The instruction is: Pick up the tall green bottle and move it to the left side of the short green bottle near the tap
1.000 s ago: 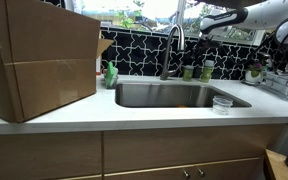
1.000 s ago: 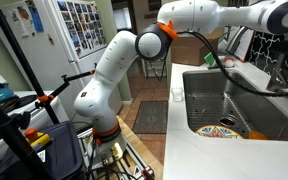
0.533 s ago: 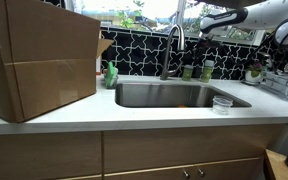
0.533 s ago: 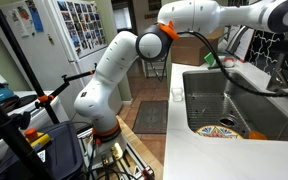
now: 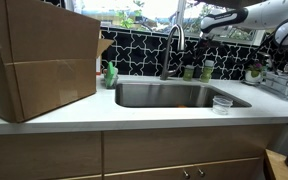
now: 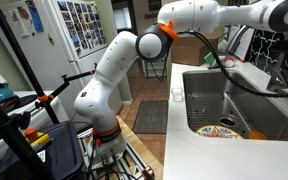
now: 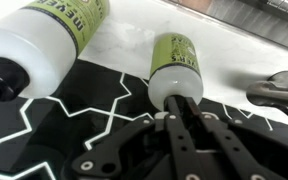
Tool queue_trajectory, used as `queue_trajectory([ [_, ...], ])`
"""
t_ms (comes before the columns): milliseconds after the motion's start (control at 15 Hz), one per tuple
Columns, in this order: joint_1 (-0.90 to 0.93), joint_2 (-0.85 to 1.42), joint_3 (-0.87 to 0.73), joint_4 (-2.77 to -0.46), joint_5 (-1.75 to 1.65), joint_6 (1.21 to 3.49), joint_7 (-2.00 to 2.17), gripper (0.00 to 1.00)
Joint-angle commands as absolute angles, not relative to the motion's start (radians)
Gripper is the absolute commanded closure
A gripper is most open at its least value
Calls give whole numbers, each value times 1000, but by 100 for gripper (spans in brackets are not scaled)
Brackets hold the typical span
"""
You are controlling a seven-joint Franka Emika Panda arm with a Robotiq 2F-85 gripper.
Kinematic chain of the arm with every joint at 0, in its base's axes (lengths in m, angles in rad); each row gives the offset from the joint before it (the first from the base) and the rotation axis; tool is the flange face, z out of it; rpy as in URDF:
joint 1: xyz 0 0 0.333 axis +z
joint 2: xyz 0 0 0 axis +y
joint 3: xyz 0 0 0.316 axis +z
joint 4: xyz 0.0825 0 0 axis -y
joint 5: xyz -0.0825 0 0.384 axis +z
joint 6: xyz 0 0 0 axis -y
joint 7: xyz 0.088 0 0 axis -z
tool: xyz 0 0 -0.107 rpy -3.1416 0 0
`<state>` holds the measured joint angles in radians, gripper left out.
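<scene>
In an exterior view the tall green bottle [image 5: 207, 68] stands on the counter to the right of the short green bottle [image 5: 188, 71], which is next to the steel tap [image 5: 171, 48]. My gripper [image 5: 197, 27] hangs above them. In the wrist view the tall bottle [image 7: 44, 35] lies at the left with its pale top and dark cap. The short bottle [image 7: 176, 62] is in the middle, and the tap's base [image 7: 279, 90] is at the right. My gripper's fingers [image 7: 177, 102] are drawn together right over the short bottle's top. I cannot tell whether they touch it.
A big cardboard box [image 5: 39, 60] fills the counter's left end. A bright green soap bottle [image 5: 111, 74] stands beside the steel sink [image 5: 179, 95]. A clear plastic cup [image 5: 222, 103] sits at the sink's right front. A dish rack [image 5: 284, 82] is at the far right. A patterned plate [image 6: 224, 128] lies in the sink.
</scene>
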<state>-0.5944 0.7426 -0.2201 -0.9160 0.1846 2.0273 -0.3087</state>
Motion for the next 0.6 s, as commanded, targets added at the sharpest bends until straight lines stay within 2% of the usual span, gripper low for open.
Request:
queue_trajectory([
  [0,-605,757,-230,-884,178,1990,-296,97],
  [533,-601,748,-275,-913,162,1977,-275,95],
])
